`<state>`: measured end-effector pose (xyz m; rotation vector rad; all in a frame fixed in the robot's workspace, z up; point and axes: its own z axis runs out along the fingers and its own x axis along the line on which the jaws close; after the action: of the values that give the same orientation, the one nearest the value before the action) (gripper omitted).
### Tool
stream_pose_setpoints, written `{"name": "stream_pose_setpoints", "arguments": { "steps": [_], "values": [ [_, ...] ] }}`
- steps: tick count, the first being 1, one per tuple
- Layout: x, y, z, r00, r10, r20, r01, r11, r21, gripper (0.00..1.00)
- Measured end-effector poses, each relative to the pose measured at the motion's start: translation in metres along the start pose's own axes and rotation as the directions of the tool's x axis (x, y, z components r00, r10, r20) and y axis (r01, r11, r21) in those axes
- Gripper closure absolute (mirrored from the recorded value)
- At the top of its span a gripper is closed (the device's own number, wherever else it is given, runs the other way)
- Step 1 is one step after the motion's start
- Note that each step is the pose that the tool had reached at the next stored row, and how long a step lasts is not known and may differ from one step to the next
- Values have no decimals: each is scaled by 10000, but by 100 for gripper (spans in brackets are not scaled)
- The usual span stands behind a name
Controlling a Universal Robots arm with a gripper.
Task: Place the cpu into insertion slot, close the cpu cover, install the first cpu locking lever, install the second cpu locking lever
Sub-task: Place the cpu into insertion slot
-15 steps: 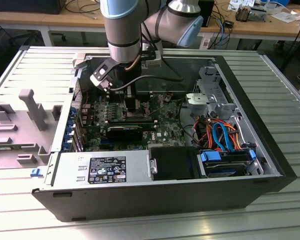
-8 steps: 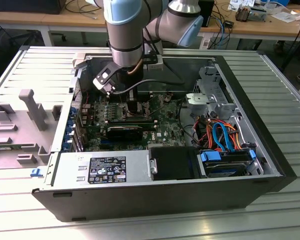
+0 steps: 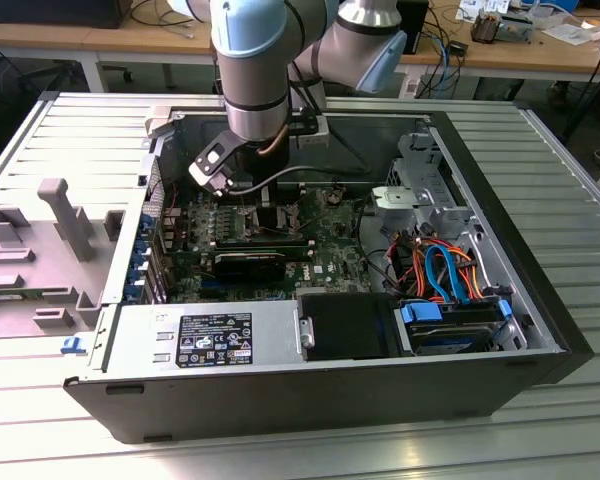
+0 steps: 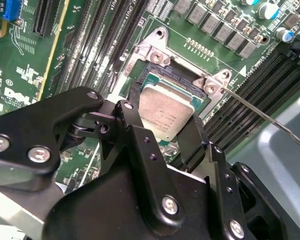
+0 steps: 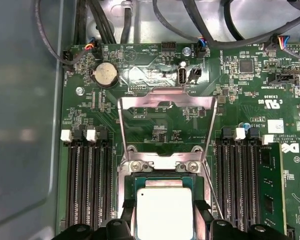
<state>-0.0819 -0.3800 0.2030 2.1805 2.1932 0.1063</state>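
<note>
The arm (image 3: 255, 70), built of grey tubes and pale blue joint caps, is lowered vertically into the open computer case (image 3: 280, 400). The gripper (image 3: 268, 212) is positioned just above the green motherboard (image 3: 330, 255).

In both wrist views the gripper (image 4: 163, 116) (image 5: 164, 215) is seen as matt black metal studded with silver screw heads. Two fingers (image 4: 190, 135) (image 5: 126, 217) are counted, one on each side of the cpu (image 4: 165, 112) (image 5: 164, 210). They are pressed against two opposite edges of the chip, so the cpu is clamped between them.

One cpu is present, a flat square with a dull silver top on a teal substrate. It is located at the insertion slot (image 4: 159, 73) (image 5: 162, 178), inside the dark square rim. Whether it is fully seated cannot be determined.

In the first wrist view one cpu cover (image 5: 140, 102) is shown, a thin silver-grey frame with a square cutout. It is swung open, away from the slot, and is hinged at a bracket fixed by two screws (image 5: 135, 165). One round coin cell (image 5: 105, 75) is mounted beyond the cover.

In the second wrist view one thin metal rod (image 4: 260, 112) is seen extending from the slot's corner over the long black memory slots (image 4: 250, 85).
</note>
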Motion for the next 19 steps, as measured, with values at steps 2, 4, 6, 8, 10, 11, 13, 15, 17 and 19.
{"name": "stream_pose_setpoints", "arguments": {
  "steps": [2,4,6,8,10,11,13,15,17,19],
  "values": [
    [-2,0,6,10000,2,2,-2,10000,1,45],
    [-2,-1,12,10000,2,1,-2,10000,1,45],
    [2,0,21,10000,1,1,-1,10000,0,45],
    [13,-2,36,10000,1,4,-1,10000,1,45],
    [29,-10,54,10000,1,8,-1,10000,3,45],
    [34,-11,61,10000,1,5,-1,10000,3,45],
    [38,-12,72,10000,1,6,-1,10000,3,45],
    [36,-14,79,10000,1,9,-1,10000,5,45],
    [36,-14,80,10000,1,10,-1,10000,6,45],
    [36,-15,80,10000,1,9,-1,10000,6,45]
  ]
}}
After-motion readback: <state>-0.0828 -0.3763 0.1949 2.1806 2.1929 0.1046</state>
